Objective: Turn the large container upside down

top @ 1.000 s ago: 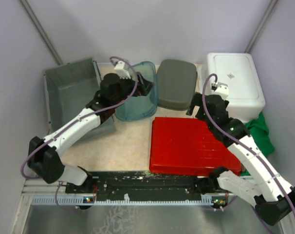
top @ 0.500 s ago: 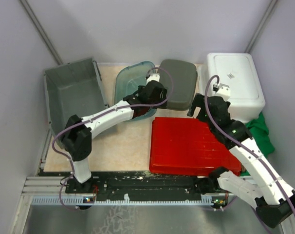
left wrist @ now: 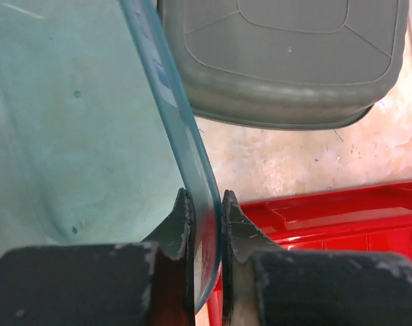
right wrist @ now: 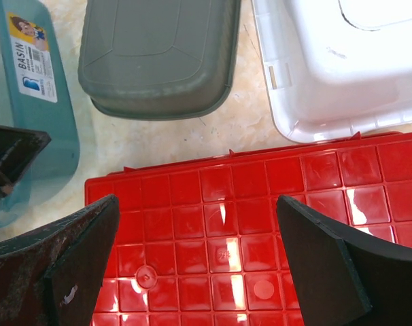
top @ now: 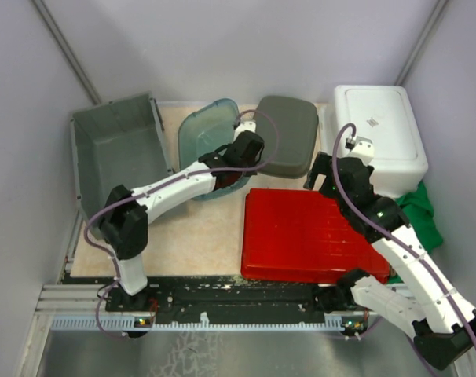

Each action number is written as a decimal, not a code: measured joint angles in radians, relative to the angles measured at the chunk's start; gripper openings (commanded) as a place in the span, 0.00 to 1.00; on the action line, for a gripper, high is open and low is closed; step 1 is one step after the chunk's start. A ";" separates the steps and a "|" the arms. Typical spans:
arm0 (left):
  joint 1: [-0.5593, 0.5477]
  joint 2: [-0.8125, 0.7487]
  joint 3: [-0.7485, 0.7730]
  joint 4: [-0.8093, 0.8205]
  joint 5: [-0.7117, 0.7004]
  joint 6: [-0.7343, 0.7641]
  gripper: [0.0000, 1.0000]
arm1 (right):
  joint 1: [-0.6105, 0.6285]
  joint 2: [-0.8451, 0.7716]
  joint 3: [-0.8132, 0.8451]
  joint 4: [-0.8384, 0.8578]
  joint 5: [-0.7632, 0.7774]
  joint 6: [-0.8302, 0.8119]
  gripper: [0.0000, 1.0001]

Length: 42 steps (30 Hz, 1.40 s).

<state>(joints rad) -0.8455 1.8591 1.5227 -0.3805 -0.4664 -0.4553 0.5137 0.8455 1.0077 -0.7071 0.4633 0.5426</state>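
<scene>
From above, the left gripper (top: 239,159) sits at the right rim of the teal container (top: 200,132). In its wrist view, the jaws pinch that rim, with the bowl to their left. In the right wrist view, the right gripper (right wrist: 196,204) gapes wide over a red crate (right wrist: 260,234).
</scene>
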 measured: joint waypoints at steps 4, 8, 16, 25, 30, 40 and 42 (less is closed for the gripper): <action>0.025 -0.068 0.002 -0.014 0.039 0.000 0.00 | 0.000 0.001 0.000 0.000 0.000 0.000 0.99; 0.107 -0.189 -0.029 0.045 0.196 -0.039 0.00 | 0.000 0.001 0.000 0.000 -0.001 0.000 0.98; 0.381 -0.422 -0.304 0.363 0.615 -0.232 0.00 | 0.000 0.010 0.000 0.003 -0.002 0.000 0.98; 0.486 -0.404 -0.542 0.771 0.948 -0.543 0.00 | 0.000 0.016 0.000 0.003 -0.002 0.000 0.98; 0.507 -0.378 -0.648 1.036 1.016 -0.710 0.00 | 0.000 0.016 0.000 0.003 -0.002 0.000 0.98; 0.587 -0.256 -0.863 1.596 1.033 -1.046 0.00 | 0.000 0.012 0.000 0.002 -0.002 0.000 0.98; 0.603 -0.254 -0.892 1.639 1.032 -1.072 0.03 | 0.000 0.012 0.000 0.002 -0.002 0.000 0.98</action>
<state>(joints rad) -0.2424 1.6051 0.6308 1.2587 0.5652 -1.5276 0.5137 0.8574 1.0077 -0.7055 0.4618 0.5430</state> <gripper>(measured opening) 0.238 0.984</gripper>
